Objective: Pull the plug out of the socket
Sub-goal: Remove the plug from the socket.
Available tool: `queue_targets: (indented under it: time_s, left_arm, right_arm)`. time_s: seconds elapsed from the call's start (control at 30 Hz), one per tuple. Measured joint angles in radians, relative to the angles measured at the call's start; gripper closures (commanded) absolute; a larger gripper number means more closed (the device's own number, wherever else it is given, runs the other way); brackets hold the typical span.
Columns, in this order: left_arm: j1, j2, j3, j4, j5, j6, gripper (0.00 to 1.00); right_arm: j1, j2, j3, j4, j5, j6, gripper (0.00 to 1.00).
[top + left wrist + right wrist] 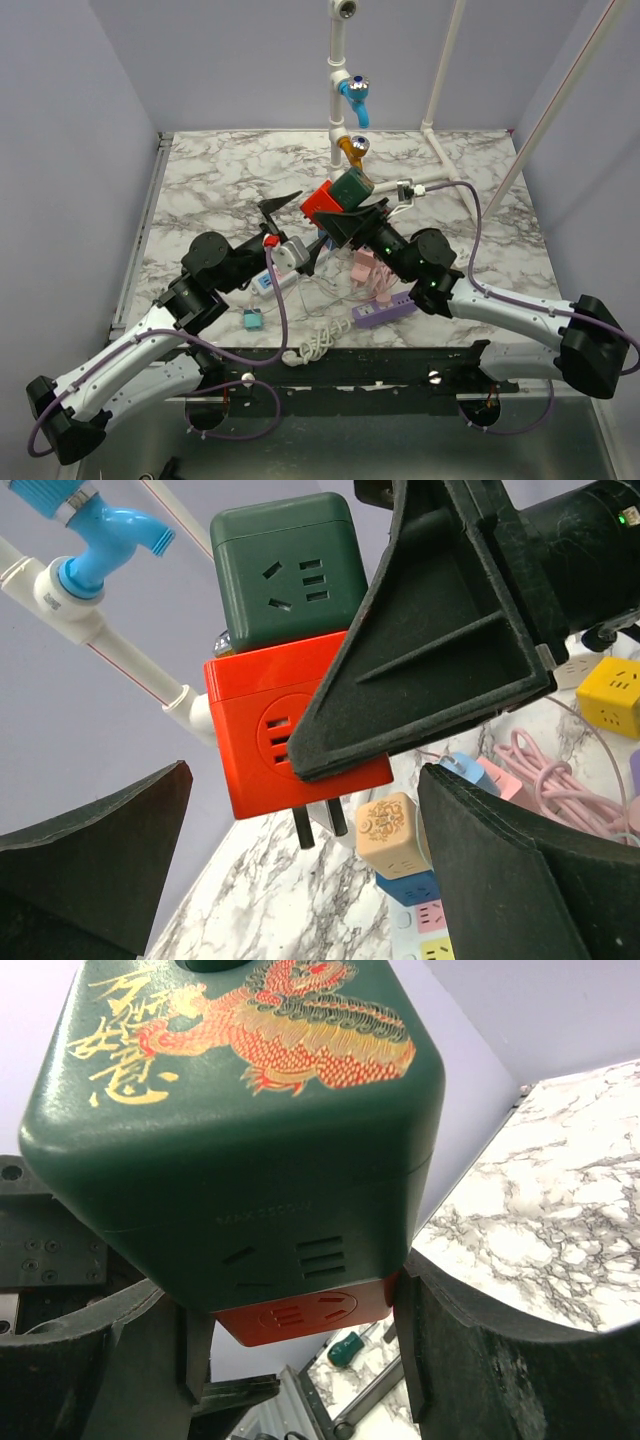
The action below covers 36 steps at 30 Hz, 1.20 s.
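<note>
Green cube [352,186] atop red cube [320,203], smooth plastic; right claw [340,216] pinches red cube; left claw [297,228] gapes, 8 o'clock.

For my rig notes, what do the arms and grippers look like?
The left arm and right arm have white links and black joints, with a purple cable looping along each. The left gripper and right gripper have broad, matte black, wedge-shaped fingers. A green light glows on the right arm, and a red part marks the left wrist.

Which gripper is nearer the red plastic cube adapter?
Right. The right gripper clamps the red plastic cube adapter and attached dark green cube; left gripper is open, short of it, not touching.
</note>
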Motion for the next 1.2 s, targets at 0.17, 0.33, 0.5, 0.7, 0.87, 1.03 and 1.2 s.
queue_targets:
  time_s: [0.17,0.33,0.5,0.7,0.87,1.03,1.2]
  left_arm:
    - [-0.013,0.051,0.0,0.032,-0.06,0.015,0.01]
    - [-0.023,0.084,0.0,0.052,-0.103,0.027,0.01]
    - [-0.024,0.085,0.0,0.075,-0.143,0.029,0.16]
    - [-0.032,0.085,0.0,0.069,-0.145,0.018,0.55]
    - [-0.034,0.082,0.0,0.061,-0.14,0.007,0.9]
    - [-0.035,0.074,0.0,0.052,-0.129,0.007,1.0]
    - [-0.037,0.049,0.0,0.0,-0.105,0.013,1.0]
  right_arm:
    - [0.006,0.019,0.008,0.008,-0.003,0.014,0.99]
    - [0.018,0.035,0.008,0.023,-0.003,0.027,0.99]
    - [0.043,0.042,0.008,0.048,-0.003,0.026,0.99]
    - [0.054,0.053,0.008,0.089,0.0,0.032,0.96]
    - [0.056,0.053,0.008,0.092,0.002,0.032,0.82]
    - [0.061,0.036,0.0,0.077,0.003,0.032,0.37]
    - [0.063,-0.045,-0.037,0.017,0.014,0.015,0.0]
